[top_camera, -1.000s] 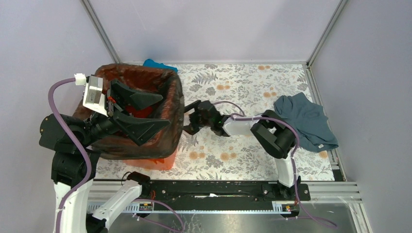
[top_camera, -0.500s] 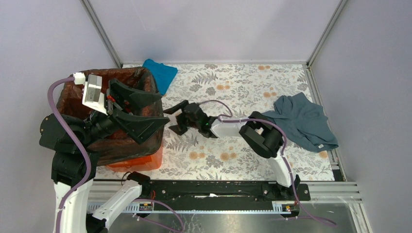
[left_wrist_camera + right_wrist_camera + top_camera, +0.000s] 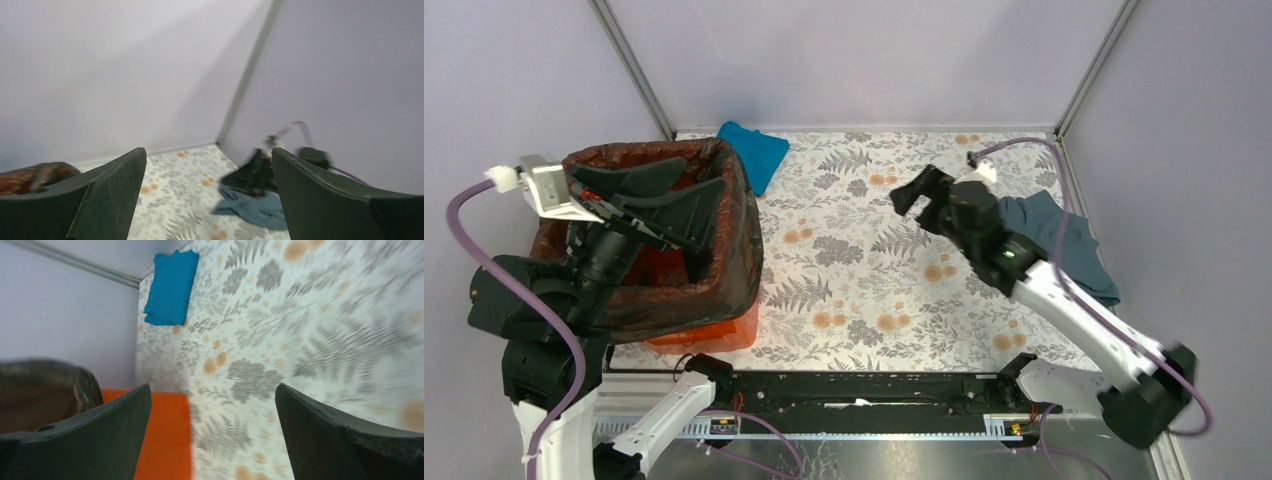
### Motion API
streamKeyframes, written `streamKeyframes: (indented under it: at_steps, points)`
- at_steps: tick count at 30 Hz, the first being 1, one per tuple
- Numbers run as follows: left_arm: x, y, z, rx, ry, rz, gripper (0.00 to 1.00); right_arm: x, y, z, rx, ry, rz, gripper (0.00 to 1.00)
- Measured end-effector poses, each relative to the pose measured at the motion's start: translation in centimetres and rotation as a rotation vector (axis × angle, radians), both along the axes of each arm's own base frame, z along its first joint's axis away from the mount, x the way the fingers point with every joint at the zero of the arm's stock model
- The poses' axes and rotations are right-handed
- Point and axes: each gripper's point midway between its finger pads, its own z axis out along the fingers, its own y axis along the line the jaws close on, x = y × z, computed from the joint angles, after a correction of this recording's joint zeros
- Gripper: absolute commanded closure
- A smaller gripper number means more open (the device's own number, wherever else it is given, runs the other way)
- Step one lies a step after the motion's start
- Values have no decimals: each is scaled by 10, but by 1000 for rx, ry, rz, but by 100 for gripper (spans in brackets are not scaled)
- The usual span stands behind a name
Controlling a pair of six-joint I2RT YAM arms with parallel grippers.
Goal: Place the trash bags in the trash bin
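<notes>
The orange trash bin stands at the table's left, lined with the shiny black trash bag, whose film is folded over the rim and hangs down the walls. The bin's orange wall also shows in the right wrist view, with the bag's film at the far left. My left gripper is open and empty, raised above the bin's mouth. My right gripper is open and empty, raised over the table's right half, well away from the bin.
A small teal cloth lies at the back beside the bin. A grey-blue cloth lies at the right edge, partly under the right arm. Metal frame posts stand in the back corners. The floral table mat lies between the arms.
My right arm has pulled away from the bin's side and swung up and to the right. My left gripper has risen and tilted up over the bin. The bin with the bag stays at the left.
</notes>
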Motion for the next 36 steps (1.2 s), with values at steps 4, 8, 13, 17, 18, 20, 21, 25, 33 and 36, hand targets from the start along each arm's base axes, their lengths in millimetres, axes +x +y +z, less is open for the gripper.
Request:
streamKeyframes:
  at_steps: [4,8,13,17,18,20,21,25,33,36]
  points:
    - [6,23,12,-20,-35,137,1,-45,-55,82,-201,-196,42,0]
    - [8,38,22,-41,-59,224,1,-100,-112,174,-280,-403,36,0]
    - [8,44,30,-70,-75,249,1,-177,-164,263,-215,-653,43,0]
    - [10,44,32,-84,-70,253,1,-208,-183,295,-169,-751,40,0]
    - [11,44,33,-87,-69,253,1,-209,-183,296,-172,-752,45,0]
    - [12,44,34,-89,-65,253,1,-208,-182,289,-192,-734,56,0]
    - [13,44,34,-89,-61,255,1,-207,-181,285,-204,-721,61,0]
    - [14,45,33,-91,-56,261,1,-199,-176,272,-247,-676,77,0]
    - [15,50,32,-97,-47,291,1,-188,-169,259,-274,-649,84,0]
    - [15,52,31,-98,-41,301,1,-186,-168,251,-279,-648,84,0]
